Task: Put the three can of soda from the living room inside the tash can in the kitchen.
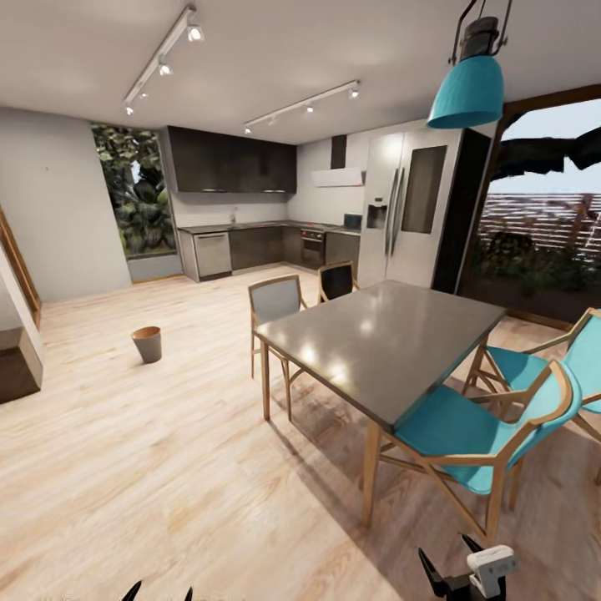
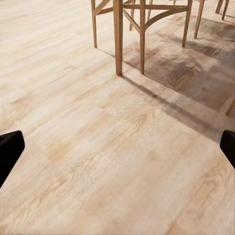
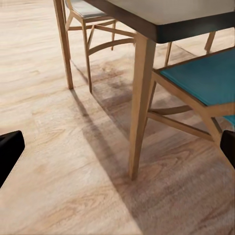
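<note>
The trash can [image 1: 148, 343], a small dark grey bucket with a coppery inside, stands upright on the wood floor at the left of the kitchen, far ahead of both arms. The soda cans are out of view. My left gripper [image 1: 160, 594] pokes in at the bottom edge of the head view. In the left wrist view its fingers [image 2: 9, 152] sit wide apart with bare floor between them, so it is open and empty. My right gripper [image 1: 446, 561] hangs low beside the table, also open and empty, its fingers [image 3: 9, 152] spread over the floor.
A grey dining table [image 1: 392, 334] with teal chairs [image 1: 467, 430] fills the right half. One table leg [image 3: 139, 105] is close to my right gripper. Dark cabinets [image 1: 242, 246] and a steel fridge [image 1: 409, 209] line the back wall. A low wall corner [image 1: 17, 351] juts in at left.
</note>
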